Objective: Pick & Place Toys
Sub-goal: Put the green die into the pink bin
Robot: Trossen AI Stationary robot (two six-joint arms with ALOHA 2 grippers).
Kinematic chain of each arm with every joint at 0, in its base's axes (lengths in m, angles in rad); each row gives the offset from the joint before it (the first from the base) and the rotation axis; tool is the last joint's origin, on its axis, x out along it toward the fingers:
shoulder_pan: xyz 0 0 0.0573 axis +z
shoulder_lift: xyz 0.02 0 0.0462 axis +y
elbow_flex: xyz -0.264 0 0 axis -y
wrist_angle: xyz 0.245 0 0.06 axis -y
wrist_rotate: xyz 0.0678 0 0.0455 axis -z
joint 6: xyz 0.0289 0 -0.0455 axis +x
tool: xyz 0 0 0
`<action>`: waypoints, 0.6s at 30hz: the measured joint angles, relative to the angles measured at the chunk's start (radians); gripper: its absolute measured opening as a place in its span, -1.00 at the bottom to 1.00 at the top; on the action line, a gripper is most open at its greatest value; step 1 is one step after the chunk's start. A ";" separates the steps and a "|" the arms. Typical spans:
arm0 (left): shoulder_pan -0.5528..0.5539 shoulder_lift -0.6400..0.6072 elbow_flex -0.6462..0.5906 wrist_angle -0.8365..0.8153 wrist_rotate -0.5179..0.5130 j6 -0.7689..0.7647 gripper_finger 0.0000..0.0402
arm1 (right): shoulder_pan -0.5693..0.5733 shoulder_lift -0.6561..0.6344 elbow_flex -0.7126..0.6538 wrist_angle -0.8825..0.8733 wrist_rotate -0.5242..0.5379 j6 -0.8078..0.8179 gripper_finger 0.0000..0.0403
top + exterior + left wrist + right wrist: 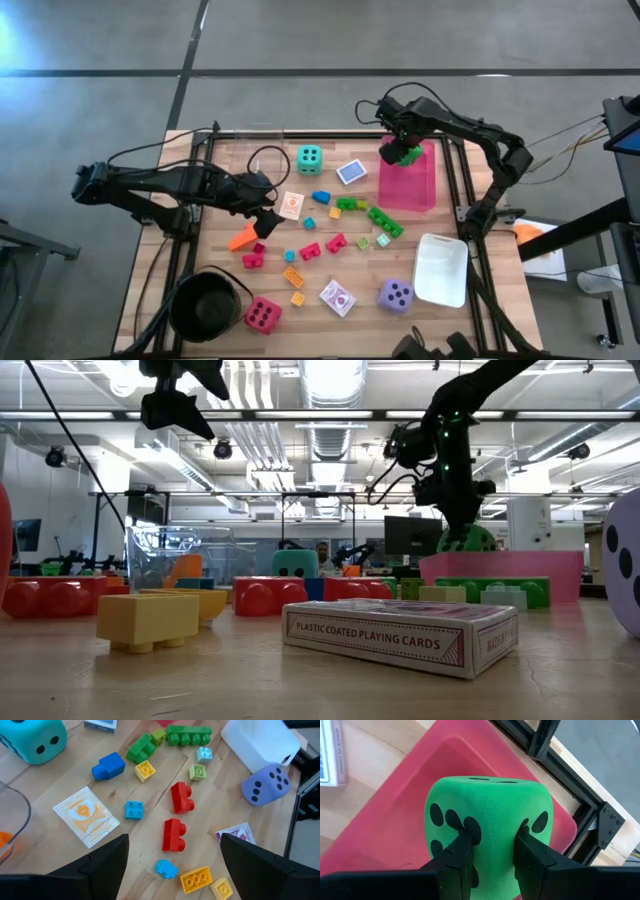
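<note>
From the overhead camera I note the right end effector (401, 152) clamped on the green die (405, 155), which sits above the far end of the pink tray (410, 185). The left end effector (268, 208) hangs over the left part of the wooden surface (470, 325), near an orange-printed card (290, 204), its fingers spread wide with nothing between them. The teal die (309, 158) rests near the far edge, the purple die (396, 294) beside the white tray (443, 268), and the red die (263, 315) next to the black pot (206, 303); small blocks lie scattered between them. At table level I see the green die (465, 540) just above the pink tray's rim (500, 565), with a box of playing cards (400, 635) in front. The left wrist camera shows two red blocks (176, 817) between the wide-set fingers (107, 865). The right wrist camera shows both fingers (462, 852) pressed into the green die (487, 830) over the tray (395, 820).
</note>
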 joint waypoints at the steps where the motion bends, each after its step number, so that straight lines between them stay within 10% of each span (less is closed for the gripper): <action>1: 0.000 0.000 0.000 0.007 0.000 -0.001 0.58 | 0.001 0.005 0.000 0.001 0.010 -0.006 -0.52; 18: 0.000 0.000 -0.001 0.069 -0.001 -0.001 0.58 | 0.023 0.025 0.000 0.052 -0.037 -0.297 -0.56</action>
